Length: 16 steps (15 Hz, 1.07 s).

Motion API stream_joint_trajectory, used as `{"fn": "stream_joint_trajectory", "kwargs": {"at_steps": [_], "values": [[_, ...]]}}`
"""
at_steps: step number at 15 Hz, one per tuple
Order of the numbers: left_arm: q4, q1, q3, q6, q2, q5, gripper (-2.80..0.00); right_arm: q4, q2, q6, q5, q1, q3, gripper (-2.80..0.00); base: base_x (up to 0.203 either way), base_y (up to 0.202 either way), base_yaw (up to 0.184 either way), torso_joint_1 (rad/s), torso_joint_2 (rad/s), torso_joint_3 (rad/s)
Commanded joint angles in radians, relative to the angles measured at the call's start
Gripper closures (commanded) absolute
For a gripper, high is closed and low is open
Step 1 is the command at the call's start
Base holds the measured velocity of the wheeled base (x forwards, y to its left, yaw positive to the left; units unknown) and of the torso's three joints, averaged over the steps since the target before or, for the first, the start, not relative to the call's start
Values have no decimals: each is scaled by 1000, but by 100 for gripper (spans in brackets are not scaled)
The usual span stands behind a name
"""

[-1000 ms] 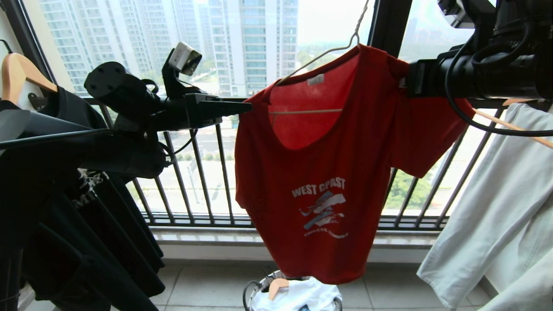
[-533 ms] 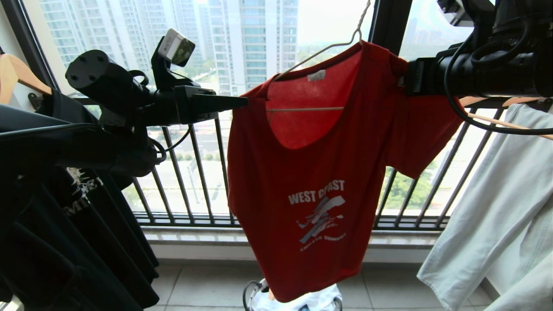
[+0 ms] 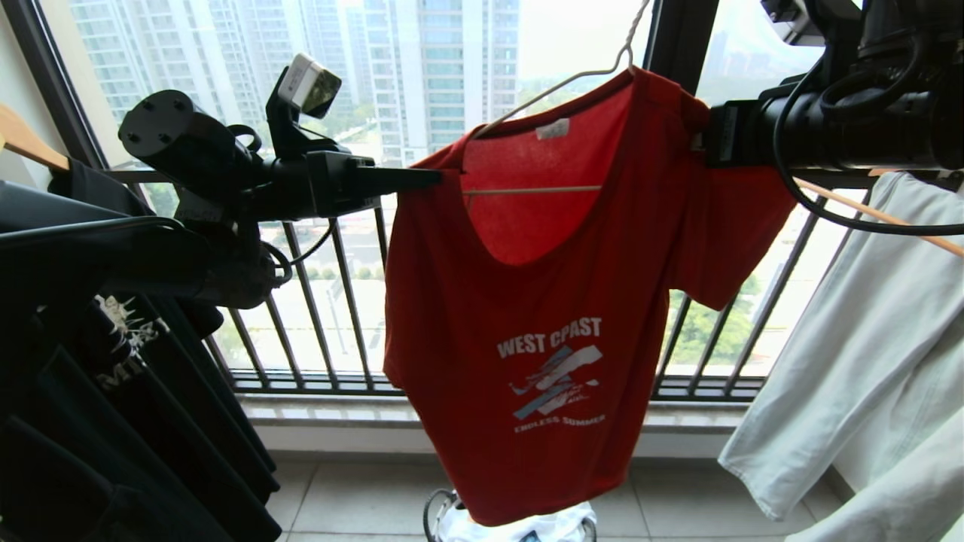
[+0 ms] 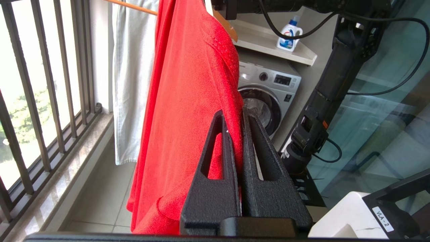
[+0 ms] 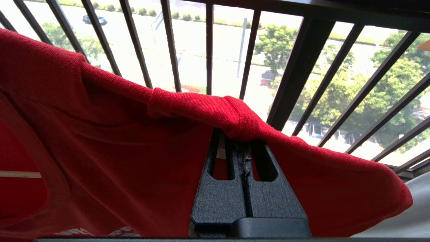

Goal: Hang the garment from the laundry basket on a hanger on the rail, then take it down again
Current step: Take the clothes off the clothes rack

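Note:
The garment, a red "WEST COAST" T-shirt, hangs on the white wire hanger, whose hook runs up out of the head view. The rail is out of view. My left gripper comes in from the left and is shut on the shirt's left shoulder edge. In the left wrist view, red cloth is pinched between its fingers. My right gripper is shut on the right shoulder, with a fold of the garment bunched over its tips. The laundry basket peeks out under the hem.
Black T-shirts hang at the left and pale trousers on a wooden hanger at the right. The dark balcony railing is behind the shirt. A washing machine and a detergent bottle stand beyond the shirt.
My left gripper has closed on the shirt's left shoulder. The shirt has shifted slightly left and its hem hangs lower over the basket. The right arm has not moved.

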<state>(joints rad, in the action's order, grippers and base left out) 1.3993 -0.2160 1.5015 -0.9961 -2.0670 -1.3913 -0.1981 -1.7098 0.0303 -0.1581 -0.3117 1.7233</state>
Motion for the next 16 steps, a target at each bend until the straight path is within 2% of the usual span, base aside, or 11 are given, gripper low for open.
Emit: {"fn": "stream_joint_trajectory", "kwargs": {"at_steps": [1,4,13,16], "values": [[18,1,-1,-4,-7,-7,0,-1,1,2,-1,2,-2,0,0,0,0,0,0,0],[90,4,-1,-7,-27,29,0,-3,6,2,-1,39,-8,0,0,0,0,0,0,0],[90,12,5,-19,-24,54,0,-6,22,3,77,212,-13,0,0,0,0,0,0,0],[90,13,6,-24,-19,77,0,-3,25,4,91,238,-43,0,0,0,0,0,0,0]]}}
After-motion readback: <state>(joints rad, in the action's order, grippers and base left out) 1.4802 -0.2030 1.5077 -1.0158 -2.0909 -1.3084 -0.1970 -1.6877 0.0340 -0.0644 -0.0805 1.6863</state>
